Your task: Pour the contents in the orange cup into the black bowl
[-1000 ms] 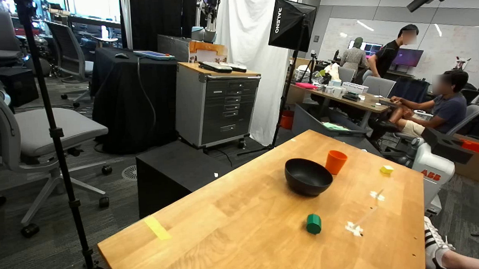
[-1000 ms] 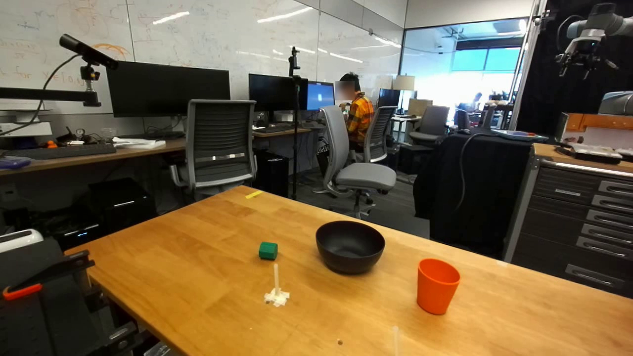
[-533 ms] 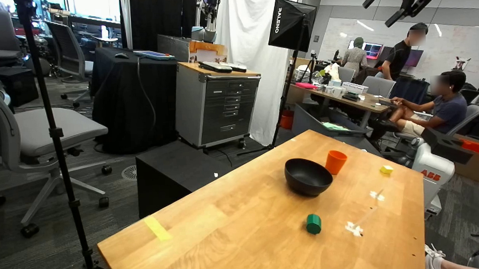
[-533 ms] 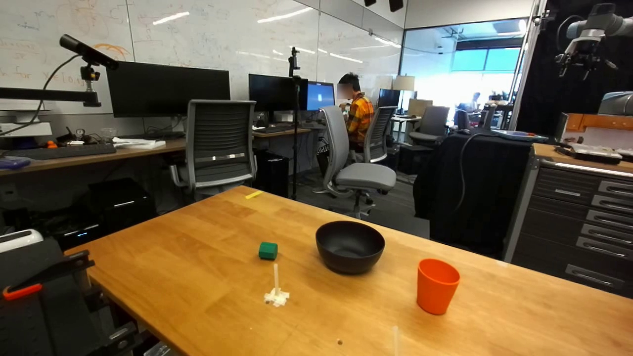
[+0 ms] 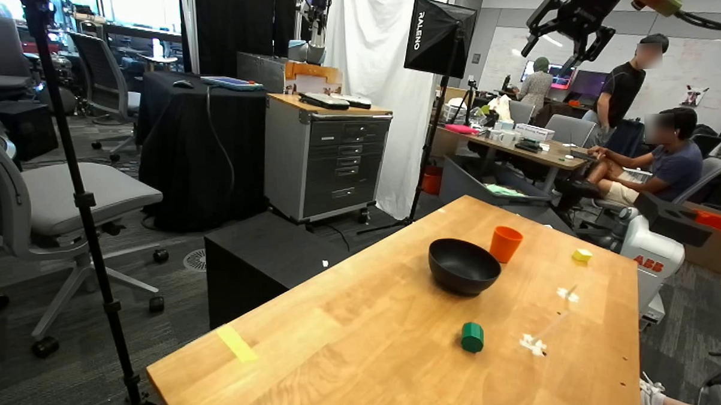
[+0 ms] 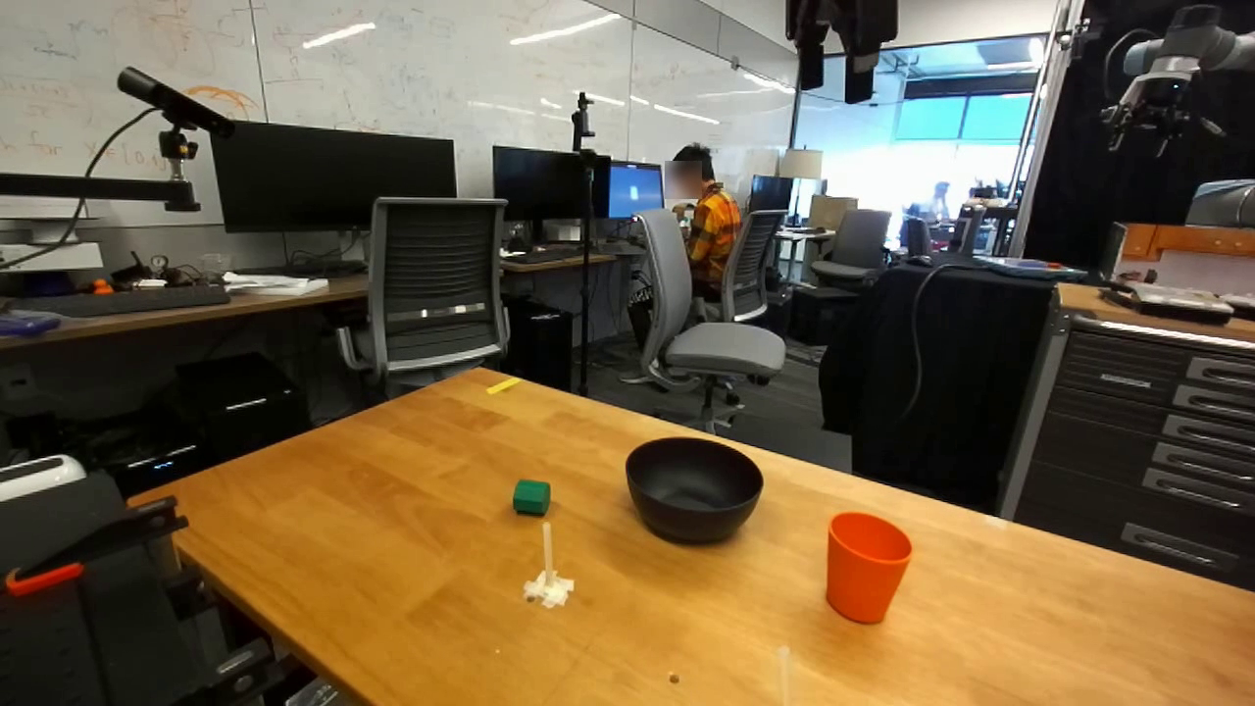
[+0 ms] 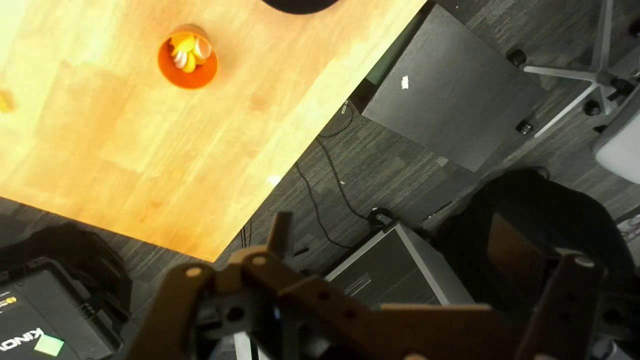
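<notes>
Contents (image 7: 185,46) were hidden by the wall of the orange cup (image 6: 865,586) in both exterior views; in the wrist view pieces overlapped, couldn't count them. Wrist view's top edge cut the black bowl (image 7: 300,4) to a sliver. Yellow block (image 5: 582,255), near a corner of the table (image 5: 372,358) in an exterior view, was blurred and clipped at the wrist view's left edge. Gripper (image 6: 835,86) was cut at the top in an exterior view, blurred in the wrist view. Pale rod (image 6: 784,677) was cut by the bottom edge in an exterior view.
</notes>
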{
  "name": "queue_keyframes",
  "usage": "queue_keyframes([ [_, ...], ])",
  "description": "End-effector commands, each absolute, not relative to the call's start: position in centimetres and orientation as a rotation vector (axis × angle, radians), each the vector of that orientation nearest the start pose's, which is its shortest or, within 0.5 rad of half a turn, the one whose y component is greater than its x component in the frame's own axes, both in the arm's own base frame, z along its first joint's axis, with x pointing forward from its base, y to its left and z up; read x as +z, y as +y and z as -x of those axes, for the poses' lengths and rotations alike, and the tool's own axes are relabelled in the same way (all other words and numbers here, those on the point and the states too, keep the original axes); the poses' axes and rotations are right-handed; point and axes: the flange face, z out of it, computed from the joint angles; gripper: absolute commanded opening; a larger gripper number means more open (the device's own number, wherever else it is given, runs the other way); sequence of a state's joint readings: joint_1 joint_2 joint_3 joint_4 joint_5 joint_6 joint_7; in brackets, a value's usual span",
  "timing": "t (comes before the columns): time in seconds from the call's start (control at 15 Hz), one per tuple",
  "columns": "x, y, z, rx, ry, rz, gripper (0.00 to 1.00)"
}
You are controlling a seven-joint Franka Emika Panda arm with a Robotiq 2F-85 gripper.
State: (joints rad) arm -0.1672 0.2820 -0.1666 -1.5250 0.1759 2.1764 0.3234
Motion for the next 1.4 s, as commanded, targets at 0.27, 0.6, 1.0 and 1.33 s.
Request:
queue_keyframes([
  [0.27,49.3,-23.5,-69.9,-0.516,1.069,2.795,1.0],
  [0.6,45.1,-26.2,-70.7,-0.466,1.124,2.815,1.0],
  [1.0,41.5,-28.9,-70.2,-0.415,1.172,2.824,1.0],
  [1.33,38.5,-31.5,-69.0,-0.363,1.213,2.829,1.0],
])
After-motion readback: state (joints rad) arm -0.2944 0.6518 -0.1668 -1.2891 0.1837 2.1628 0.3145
